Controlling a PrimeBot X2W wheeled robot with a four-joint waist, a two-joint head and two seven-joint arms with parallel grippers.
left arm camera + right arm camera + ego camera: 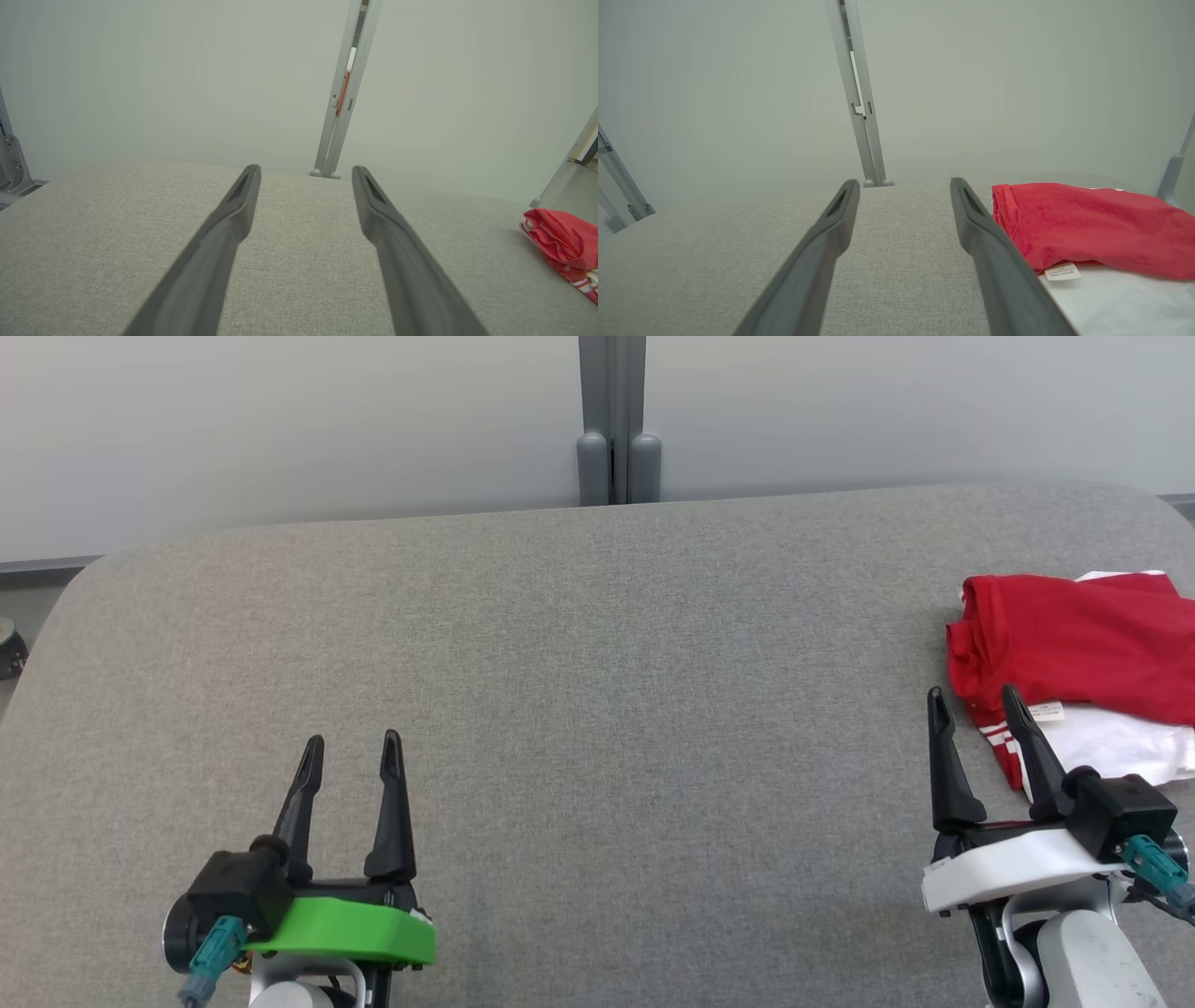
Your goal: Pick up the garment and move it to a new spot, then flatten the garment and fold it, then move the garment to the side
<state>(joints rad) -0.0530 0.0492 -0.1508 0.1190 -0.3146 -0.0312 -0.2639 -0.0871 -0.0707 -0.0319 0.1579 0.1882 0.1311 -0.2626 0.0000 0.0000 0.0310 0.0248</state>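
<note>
- Head view: soft red-and-white cloth garment (1074, 635) in a compact, layered heap at the right edge of the grey fabric-covered table (597, 663), partly cut off by the frame; left gripper (353, 737) spread wide and empty, well apart from the cloth; right gripper (972, 691) likewise spread and empty, just beside the heap's near corner; judged either not yet begun or already finished, with nothing held and the bundle off to one side; not settled from here.
- Left wrist view: left gripper (306, 169) parted over bare table; garment (560, 238) a crumpled red lump at far right, looser-looking than from above.
- Right wrist view: right gripper (905, 182) open, one finger overlapping the garment (1087, 224) in view, contact unclear; stitched red hem and small white label (1062, 271) on a white layer, far plainer than elsewhere.
</note>
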